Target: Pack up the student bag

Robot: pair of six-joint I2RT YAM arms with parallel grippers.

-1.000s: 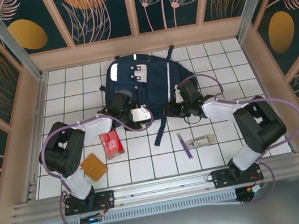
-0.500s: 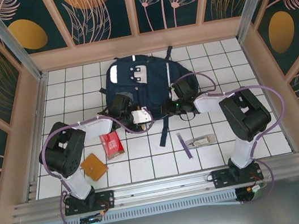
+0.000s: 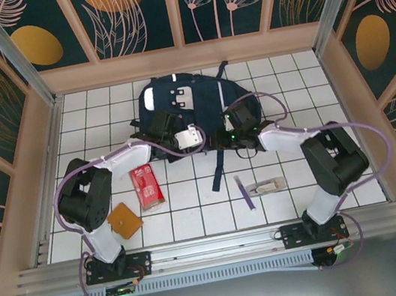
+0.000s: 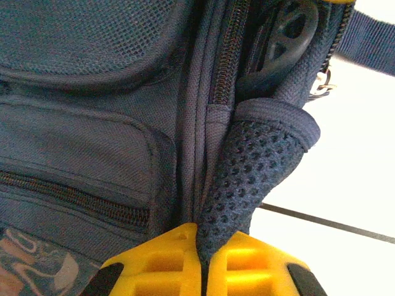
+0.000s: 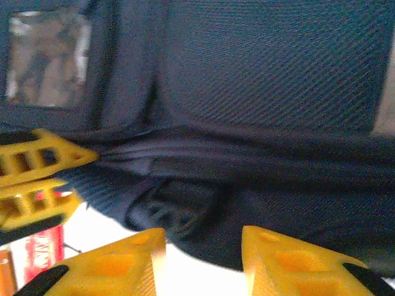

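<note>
The student bag (image 3: pixel 202 102) is a navy backpack lying flat at the back of the table. My left gripper (image 3: pixel 207 141) is at the bag's near edge. In the left wrist view that gripper (image 4: pixel 203 239) is shut on a dark mesh padded flap (image 4: pixel 259 154) of the bag (image 4: pixel 92 111), beside a zipper. My right gripper (image 3: pixel 232 136) sits just right of it, also at the near edge. In the right wrist view it (image 5: pixel 203 237) stands open with nothing between its fingers, facing the bag (image 5: pixel 278 74) and a black buckle (image 5: pixel 179 206). The left gripper's yellow fingers (image 5: pixel 43 157) show there, pinching fabric.
A red box (image 3: pixel 146 185) and a brown square pad (image 3: pixel 125 219) lie near the left arm. A purple pen (image 3: pixel 245 192) and a pale clear item (image 3: pixel 269 185) lie in front of the right arm. Raised walls ring the white gridded table (image 3: pixel 295 94).
My left gripper has closed on the bag's mesh flap and moved slightly away from me, and the bag shifted with it. The right gripper has risen slightly at the bag's near edge and opened a little wider.
</note>
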